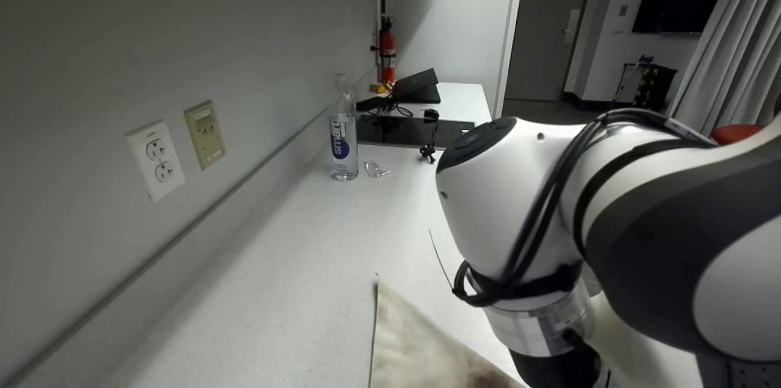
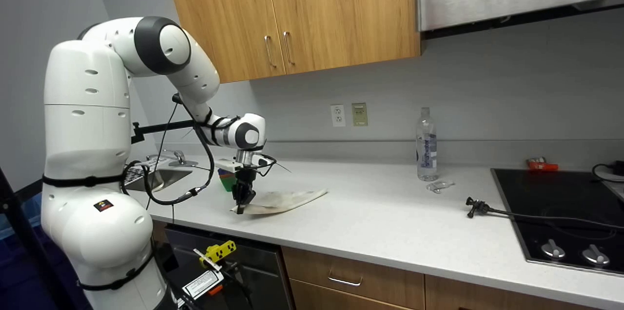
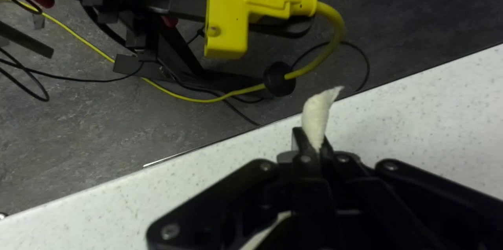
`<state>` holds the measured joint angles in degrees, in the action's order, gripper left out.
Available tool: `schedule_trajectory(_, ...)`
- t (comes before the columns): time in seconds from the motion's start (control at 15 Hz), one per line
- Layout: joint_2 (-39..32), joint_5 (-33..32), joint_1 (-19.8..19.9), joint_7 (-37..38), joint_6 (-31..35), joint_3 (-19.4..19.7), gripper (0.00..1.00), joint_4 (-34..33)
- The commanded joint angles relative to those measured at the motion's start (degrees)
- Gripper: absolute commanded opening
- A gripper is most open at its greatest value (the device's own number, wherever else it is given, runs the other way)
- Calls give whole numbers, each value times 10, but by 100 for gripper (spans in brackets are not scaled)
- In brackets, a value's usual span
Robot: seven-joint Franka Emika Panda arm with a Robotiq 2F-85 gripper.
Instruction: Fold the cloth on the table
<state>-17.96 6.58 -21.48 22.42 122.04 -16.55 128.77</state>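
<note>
The off-white cloth with brownish smudges lies on the white countertop (image 2: 380, 222). In an exterior view the cloth (image 2: 287, 200) spreads right of my gripper (image 2: 240, 208), near the counter's front edge. Only a pointed part of the cloth (image 1: 415, 345) shows in an exterior view, where the fingertips are out of frame. In the wrist view my gripper (image 3: 312, 144) is shut on the cloth. A small cloth tip (image 3: 317, 114) sticks out between the fingertips, and a pale strip shows behind the left finger. Most of the cloth is hidden there.
A water bottle (image 2: 427, 154) and a small clear plastic piece (image 2: 439, 186) stand right of the cloth. A black mount with cable (image 2: 480, 206) lies by the cooktop (image 2: 575, 212). A sink (image 2: 165, 179) and green container (image 2: 227, 181) are behind. A yellow power block (image 3: 228, 14) sits below the counter edge.
</note>
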Motion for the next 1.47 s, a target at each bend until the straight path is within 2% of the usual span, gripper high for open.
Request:
schedule_trajectory(0.0,48,42,17,-37,-42,-3,1,-2)
schedule_trajectory(0.2,57,49,29,-28,-23,12,1,-16)
schedule_trajectory(0.53,36,3,40,12,19,49,1,-48)
schedule_trajectory(0.8,8,-41,37,53,61,73,1,-69)
schedule_trajectory(1.4,-51,-102,22,108,99,101,1,-121)
